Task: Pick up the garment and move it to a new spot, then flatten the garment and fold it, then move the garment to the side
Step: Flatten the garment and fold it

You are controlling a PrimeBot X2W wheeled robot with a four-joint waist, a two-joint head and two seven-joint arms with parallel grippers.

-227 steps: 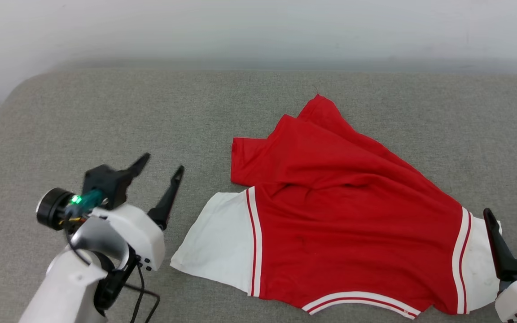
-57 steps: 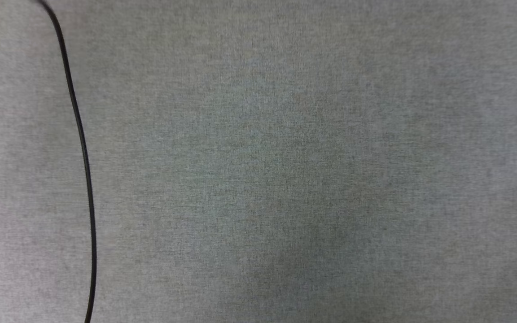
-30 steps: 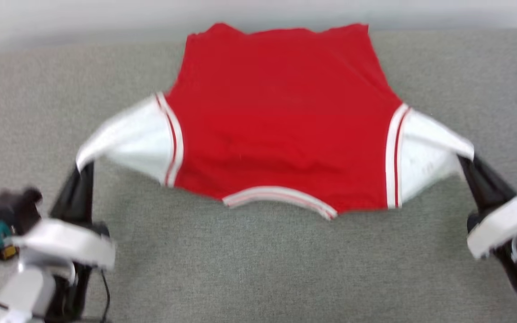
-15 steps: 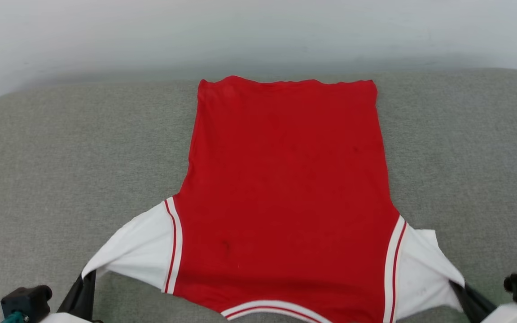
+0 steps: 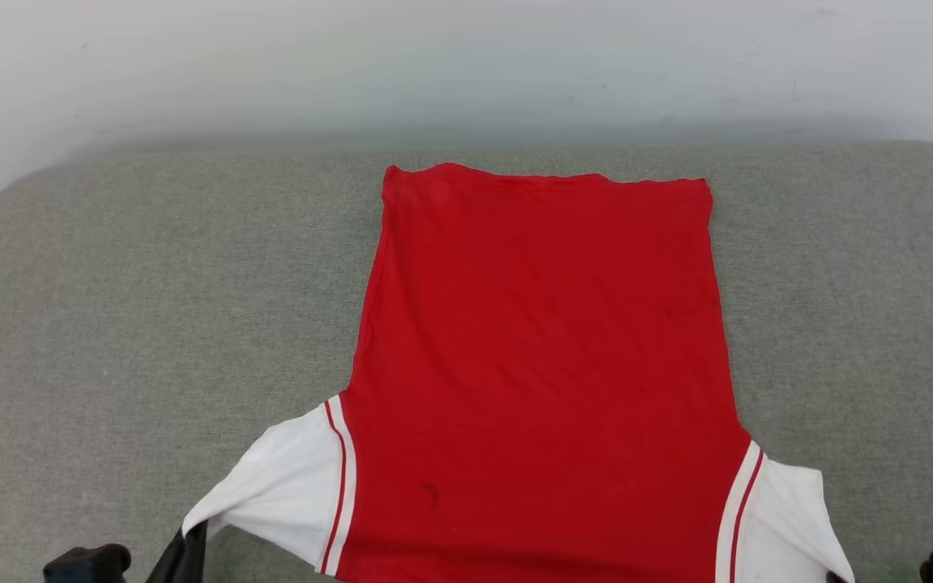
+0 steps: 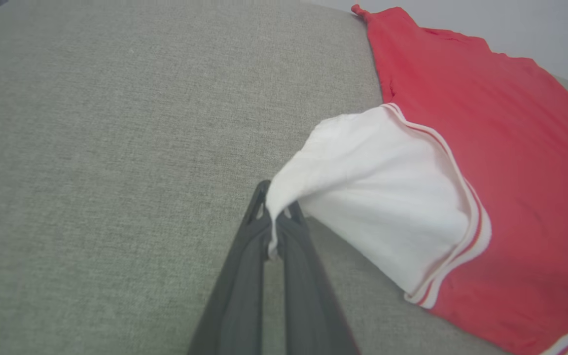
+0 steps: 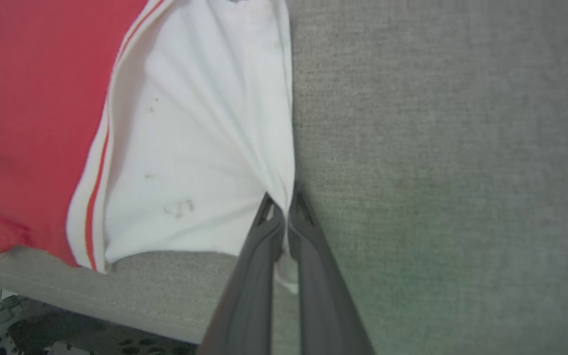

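Dark fingers of the left gripper (image 6: 275,219) pinch a white sleeve tip of the red jersey T-shirt (image 5: 539,364). The right gripper (image 7: 284,209) pinches the other sleeve, faintly stained in its wrist view. Head view adds the red body lying flat beyond both, on a grey cushion (image 5: 151,283).

— What lies there?
— A grey woven-fabric cushion (image 5: 134,308), rounded at its far corners.
— And beyond its far edge?
— A pale wall (image 5: 466,65). Below its near edge, dark patterned flooring (image 7: 52,337).
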